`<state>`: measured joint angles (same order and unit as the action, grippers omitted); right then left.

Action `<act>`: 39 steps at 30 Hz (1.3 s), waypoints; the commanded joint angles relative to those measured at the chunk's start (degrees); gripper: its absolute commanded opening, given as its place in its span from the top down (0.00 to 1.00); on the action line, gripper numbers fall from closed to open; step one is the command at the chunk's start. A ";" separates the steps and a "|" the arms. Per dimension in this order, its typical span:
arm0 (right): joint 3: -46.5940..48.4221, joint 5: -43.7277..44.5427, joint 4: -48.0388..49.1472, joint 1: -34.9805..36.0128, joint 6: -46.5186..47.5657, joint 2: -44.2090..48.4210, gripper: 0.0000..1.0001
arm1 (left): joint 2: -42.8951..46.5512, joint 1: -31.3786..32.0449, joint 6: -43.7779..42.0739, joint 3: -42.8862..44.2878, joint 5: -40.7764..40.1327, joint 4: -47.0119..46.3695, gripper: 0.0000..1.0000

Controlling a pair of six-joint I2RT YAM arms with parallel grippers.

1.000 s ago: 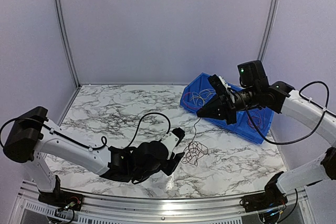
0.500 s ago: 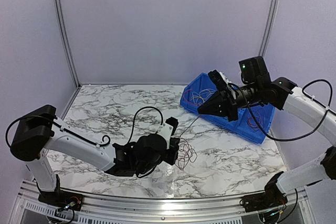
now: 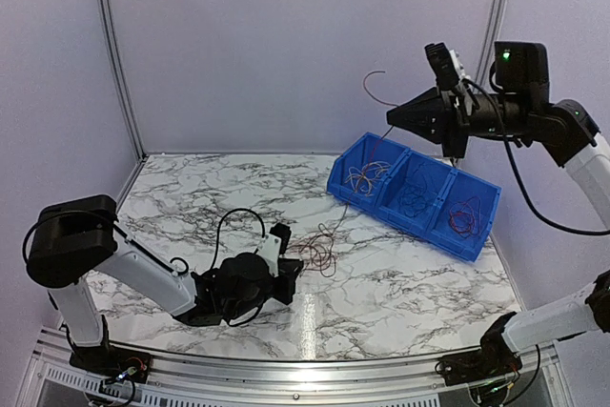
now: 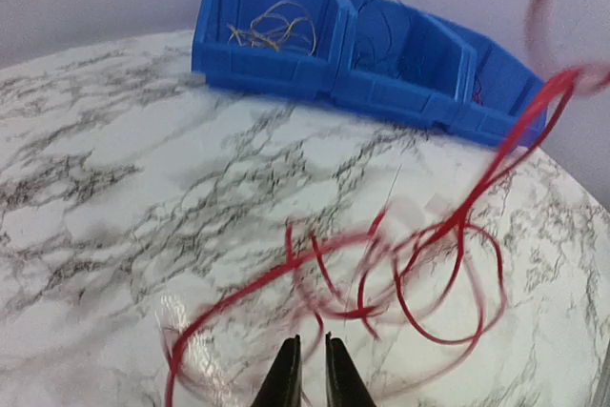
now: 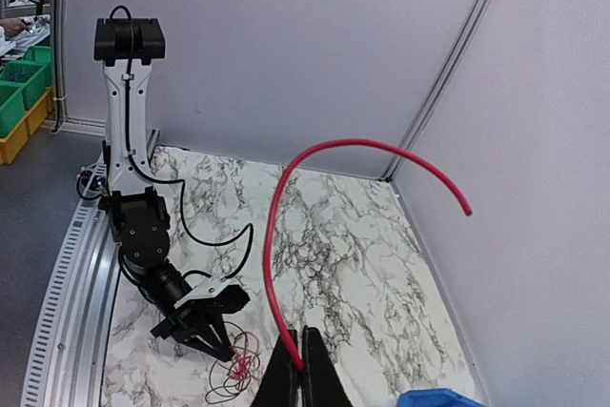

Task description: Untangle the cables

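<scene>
1. The cables (image 3: 319,253) lie in a loose red bunch on the counter (image 3: 191,197), just beside your left pincer (image 4: 307,364).
2. It is almost shut; you cannot tell if it pinches any.
3. Your right pincer (image 5: 300,355) squeezes one red cable (image 5: 270,245) high up.
4. Lift slowly so the loops slide free, not tighten.

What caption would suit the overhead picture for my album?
Held high, the right gripper pinches a red wire trailing down to the tangle beside the left gripper.

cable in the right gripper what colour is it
Red; the cable pinched by the right gripper shows best in the right wrist view.
</scene>
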<state>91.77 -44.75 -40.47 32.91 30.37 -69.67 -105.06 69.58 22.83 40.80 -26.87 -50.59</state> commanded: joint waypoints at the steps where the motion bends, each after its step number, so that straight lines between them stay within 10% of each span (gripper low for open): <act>1: 0.79 3.56 1.68 -1.27 -1.03 0.01 1.00 | 0.93 0.38 -3.17 -4.25 2.75 -7.68 0.95; 10: 8.11 4.30 2.96 -3.52 -2.99 -0.50 1.00 | 2.36 0.20 -2.30 -7.34 -0.53 -8.96 1.00; 15: 5.31 3.97 4.08 -3.73 -3.80 -0.45 1.00 | 5.35 1.78 -4.88 -6.99 2.26 -10.80 0.70; 26: -7.87 3.48 9.21 -3.73 -6.43 1.82 1.00 | 4.46 6.43 -10.60 1.09 4.35 -11.47 0.61; 39: -14.31 -2.47 14.21 -3.73 -11.85 0.50 1.00 | -4.15 6.40 -16.75 8.60 -14.33 -3.94 0.60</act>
<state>77.69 -44.62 -29.52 29.61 20.93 -69.17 -107.59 76.07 9.26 47.18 -33.01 -58.00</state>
